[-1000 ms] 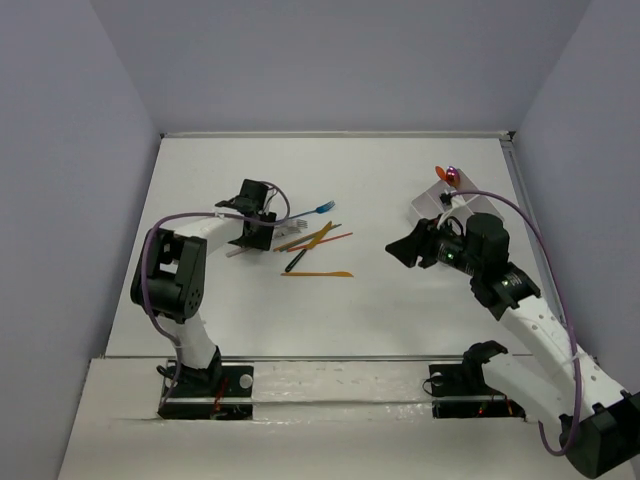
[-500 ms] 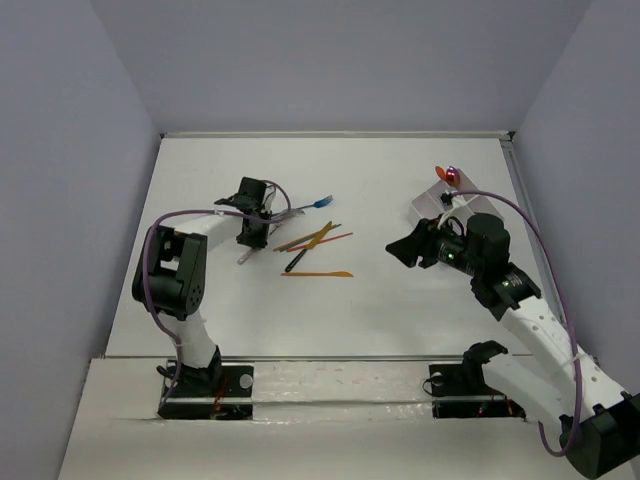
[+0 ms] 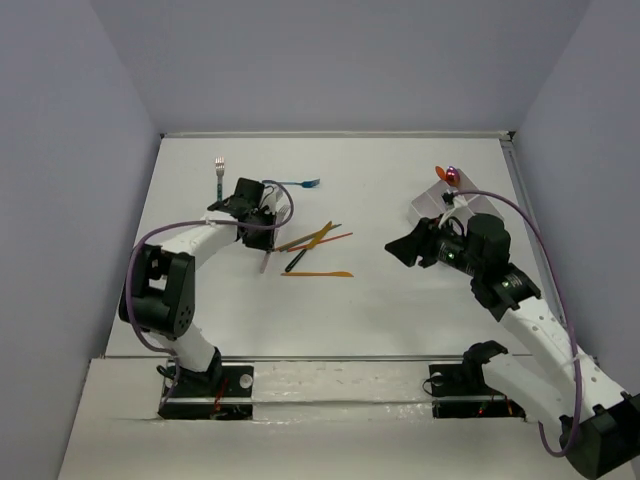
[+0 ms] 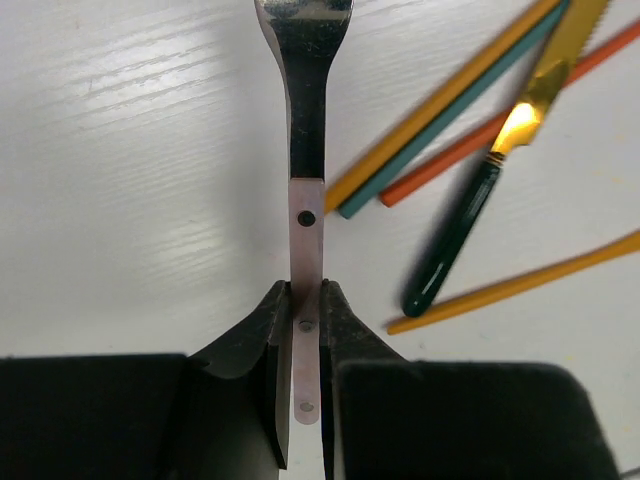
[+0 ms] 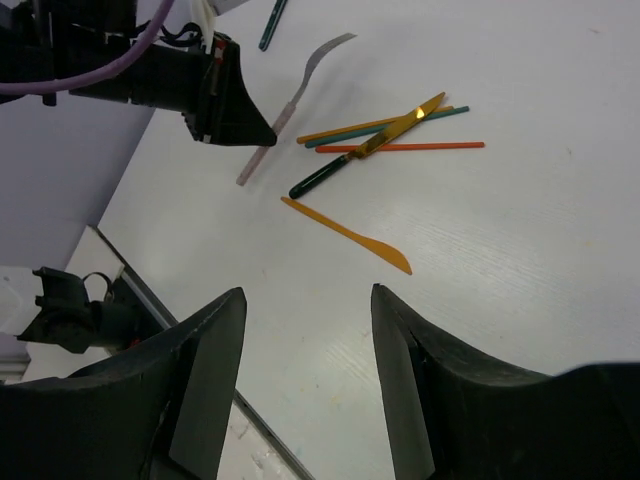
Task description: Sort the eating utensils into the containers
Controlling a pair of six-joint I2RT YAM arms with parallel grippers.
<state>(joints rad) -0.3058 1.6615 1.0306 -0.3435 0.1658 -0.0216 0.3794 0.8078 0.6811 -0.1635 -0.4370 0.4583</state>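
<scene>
Jaws of left gripper (image 4: pixel 303 292) clench pink-handled utensil (image 4: pixel 307 215), lengthwise straight ahead; right gripper (image 5: pixel 305 300) gapes.

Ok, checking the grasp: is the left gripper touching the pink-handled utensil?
Touching. In the left wrist view the left gripper clamps the utensil by its pink handle, no gap.

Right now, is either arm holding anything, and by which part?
Left gripper pinches the pink-handled utensil around its handle's middle; right gripper holds nothing.
</scene>
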